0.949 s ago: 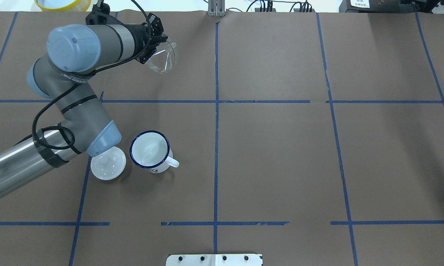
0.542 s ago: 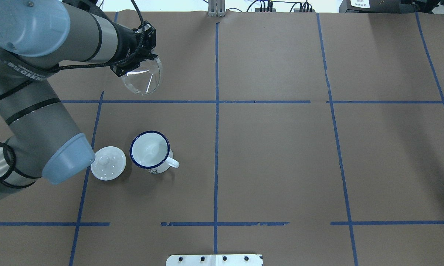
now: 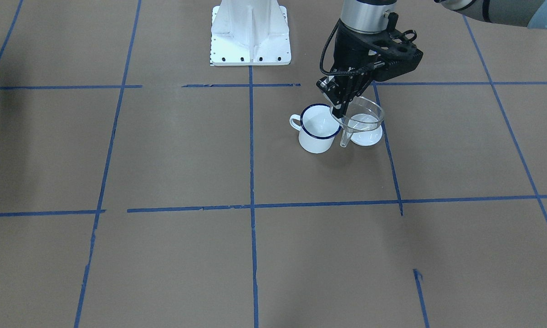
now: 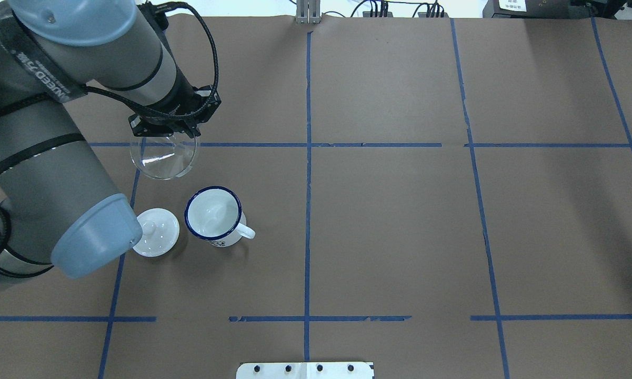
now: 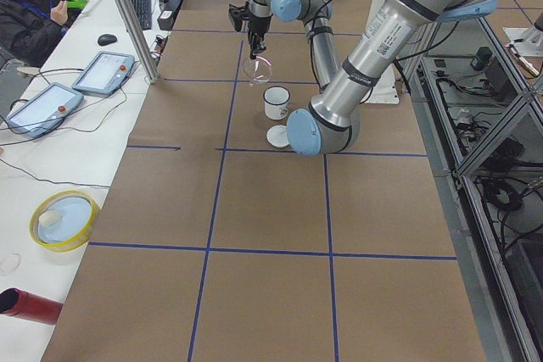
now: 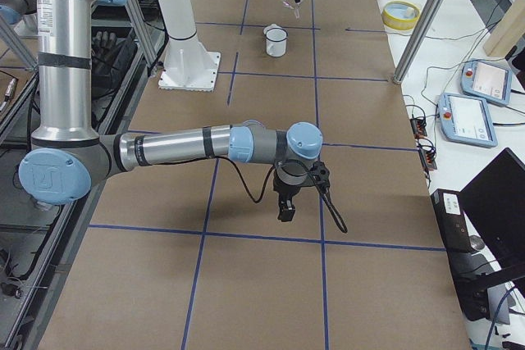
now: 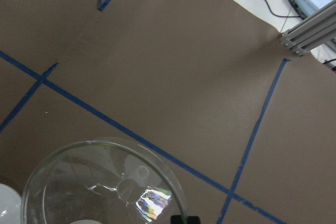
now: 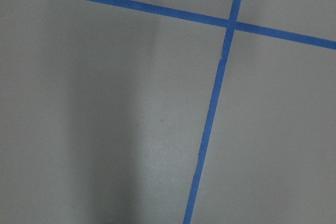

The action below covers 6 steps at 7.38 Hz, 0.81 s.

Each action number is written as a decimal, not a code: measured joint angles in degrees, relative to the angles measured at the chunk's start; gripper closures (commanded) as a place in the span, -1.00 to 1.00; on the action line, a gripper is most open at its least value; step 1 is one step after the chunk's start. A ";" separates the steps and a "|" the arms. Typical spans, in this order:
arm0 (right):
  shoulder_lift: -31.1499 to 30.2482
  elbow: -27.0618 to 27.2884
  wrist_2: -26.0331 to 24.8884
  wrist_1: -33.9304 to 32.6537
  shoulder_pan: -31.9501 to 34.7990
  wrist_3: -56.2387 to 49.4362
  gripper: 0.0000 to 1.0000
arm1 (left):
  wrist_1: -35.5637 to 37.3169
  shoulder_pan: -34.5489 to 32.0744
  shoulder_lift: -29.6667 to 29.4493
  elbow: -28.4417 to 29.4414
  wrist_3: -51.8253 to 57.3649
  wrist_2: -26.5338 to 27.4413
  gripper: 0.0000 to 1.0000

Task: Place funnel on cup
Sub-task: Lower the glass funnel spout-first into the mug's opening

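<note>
The clear funnel (image 4: pixel 163 160) hangs in the air, rim up and spout down, held at its rim by my left gripper (image 4: pixel 176 135), which is shut on it. It is beyond and to the left of the white cup with a dark blue rim (image 4: pixel 213 216), which stands upright and empty. In the front-facing view the funnel (image 3: pixel 358 119) hangs beside the cup (image 3: pixel 318 130), over the lid, with my left gripper (image 3: pixel 340 110) above. The left wrist view shows the funnel (image 7: pixel 105 187) from above. My right gripper (image 6: pixel 285 211) hovers far off; I cannot tell its state.
A round white knobbed lid (image 4: pixel 155 231) lies just left of the cup. The robot's base plate (image 3: pixel 250 32) is in front of the cup. A yellow bowl (image 5: pixel 64 218) and a red cylinder (image 5: pixel 30 304) sit on the side bench, where an operator (image 5: pixel 25 6) sits.
My left arm has carried the funnel from the far left of the table toward the cup, and the funnel has turned from tilted to rim up.
</note>
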 measured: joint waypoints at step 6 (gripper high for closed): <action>0.00 0.01 0.00 0.00 0.00 0.00 -1.00 | -3.09 7.62 -1.04 9.78 3.77 -2.33 1.00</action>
